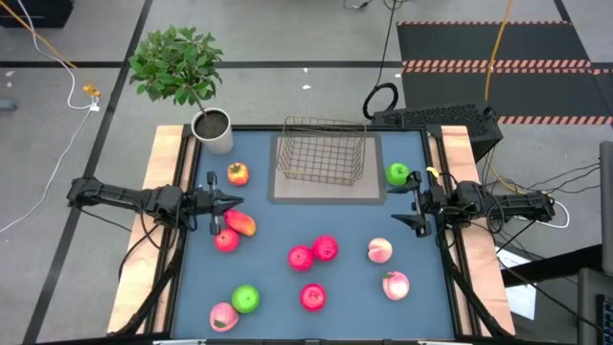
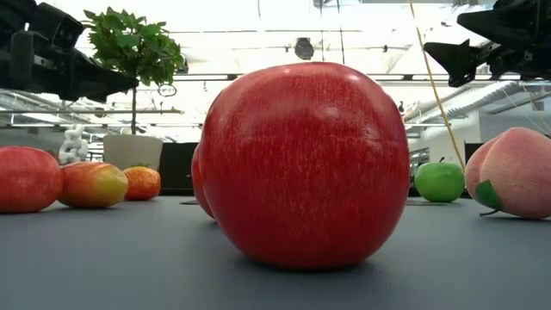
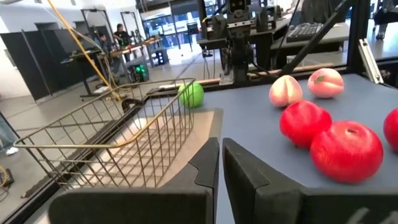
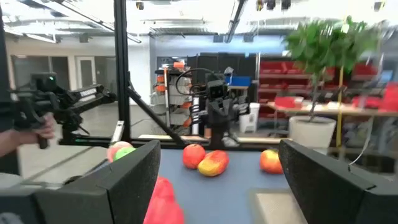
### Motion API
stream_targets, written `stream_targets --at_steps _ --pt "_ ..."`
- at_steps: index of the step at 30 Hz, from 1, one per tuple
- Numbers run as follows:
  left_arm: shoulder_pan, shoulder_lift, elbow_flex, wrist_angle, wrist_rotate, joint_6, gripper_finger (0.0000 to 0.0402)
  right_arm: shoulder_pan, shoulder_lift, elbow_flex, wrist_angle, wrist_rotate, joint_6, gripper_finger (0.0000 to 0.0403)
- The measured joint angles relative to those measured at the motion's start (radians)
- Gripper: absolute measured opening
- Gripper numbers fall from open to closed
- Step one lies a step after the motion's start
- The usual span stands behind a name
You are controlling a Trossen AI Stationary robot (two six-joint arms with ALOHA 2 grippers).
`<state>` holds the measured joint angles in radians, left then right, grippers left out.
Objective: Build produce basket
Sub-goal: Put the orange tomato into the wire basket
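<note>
- Basket of thin grey wire mesh (image 1: 320, 159) sits at twelve o'clock on the blue bench (image 1: 316, 230), nothing inside.
- Round red, green and pink fruits (image 1: 312, 255) lie scattered from three to nine o'clock.
- Left gripper (image 1: 236, 202) at nine o'clock, clenched, holding nothing.
- Right gripper (image 1: 400, 203) at three o'clock, released.

Grey floor (image 1: 86, 134) surrounds the table, crossed by a yellow cable (image 1: 498, 43) and a dark mat with striped edging (image 1: 498, 38) well beyond the right claw. A potted plant (image 1: 182, 72) stands beyond the left claw; ceiling lights (image 2: 258, 17) glare overhead.
</note>
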<state>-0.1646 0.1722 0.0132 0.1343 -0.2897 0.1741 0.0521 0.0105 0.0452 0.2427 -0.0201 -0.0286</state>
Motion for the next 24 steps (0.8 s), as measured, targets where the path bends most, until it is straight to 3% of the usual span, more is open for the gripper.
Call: stream_targets --at_steps 5,13,16,19,24 --pt "0.0 0.0 0.0 0.064 0.0 -0.003 0.0026 0.0 0.0 0.0 0.116 0.019 -0.059 0.032" --pt "0.0 0.0 0.0 0.128 0.0 -0.122 0.0026 0.0 0.0 0.0 0.225 0.019 0.041 0.032" --pt "0.002 0.0 0.0 0.122 -0.002 -0.096 0.0026 0.0 0.0 0.0 0.224 0.019 0.035 0.032" --pt "0.011 0.0 0.0 0.129 -0.061 -0.081 0.0026 0.0 0.0 0.0 0.216 0.019 0.005 0.032" --pt "0.026 0.0 0.0 0.08 -0.247 -0.22 0.0026 0.0 0.0 0.0 0.185 0.019 0.088 0.032"
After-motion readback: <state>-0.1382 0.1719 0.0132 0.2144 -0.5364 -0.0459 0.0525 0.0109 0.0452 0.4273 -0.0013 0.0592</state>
